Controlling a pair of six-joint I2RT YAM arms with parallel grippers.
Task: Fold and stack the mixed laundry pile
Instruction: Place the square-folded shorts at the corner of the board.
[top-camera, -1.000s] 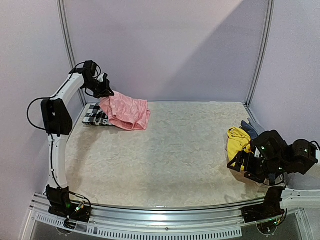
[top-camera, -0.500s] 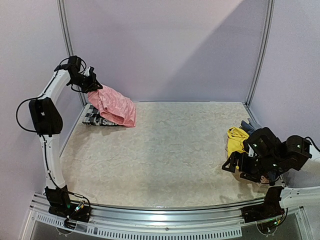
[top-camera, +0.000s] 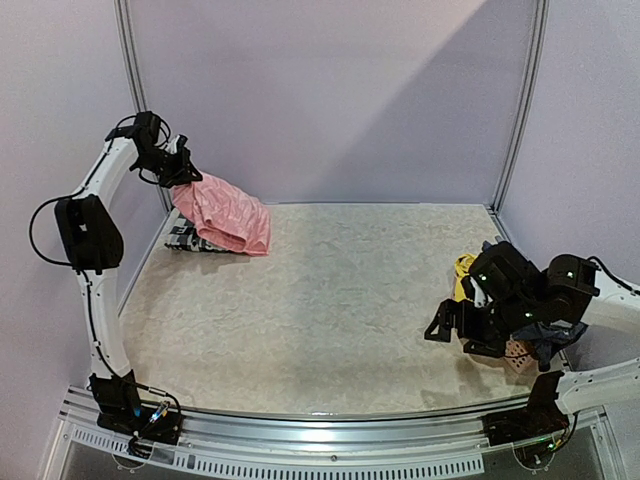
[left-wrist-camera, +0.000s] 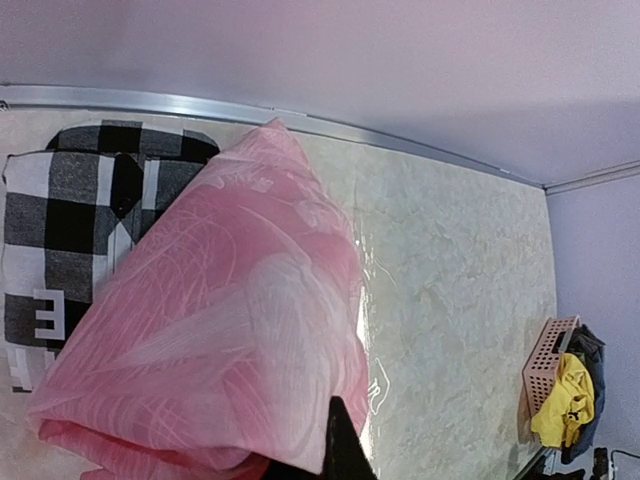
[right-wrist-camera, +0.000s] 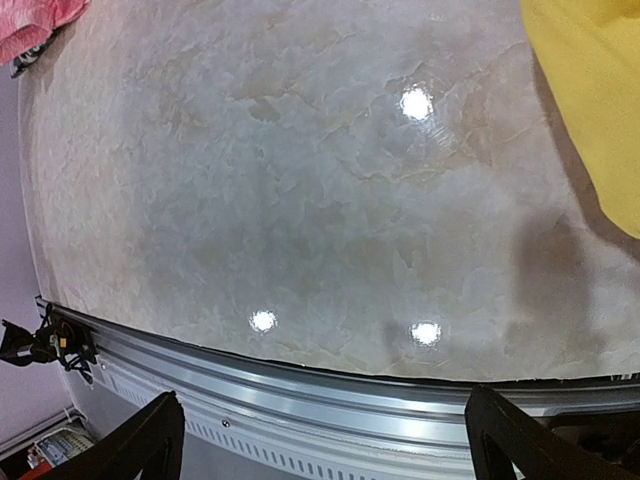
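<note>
Top external view: left hand (top-camera: 184, 178) grasps the pink garment (top-camera: 226, 213), which hangs down-right from it over the checked shirt (top-camera: 183, 238); right hand (top-camera: 441, 326) is released.

Soft, even light from overhead fills the top view. The back wall (top-camera: 330, 100) splits along a diagonal, paler toward 10 o'clock and shaded toward 2 o'clock. The bench (top-camera: 330, 290) is evenly lit, with only a faint shadow at 4 o'clock. In the right wrist view three small white glare spots sit on the glossy bench, at 1, 5 and 7 o'clock, and a dim smudge of shadow lies at 3 o'clock. The front rail (right-wrist-camera: 300, 400) bows with lens distortion. In the left wrist view the pink garment (left-wrist-camera: 220, 330), close to the lens, looks soft with washed-out patches, and a glare streak runs beside it
</note>
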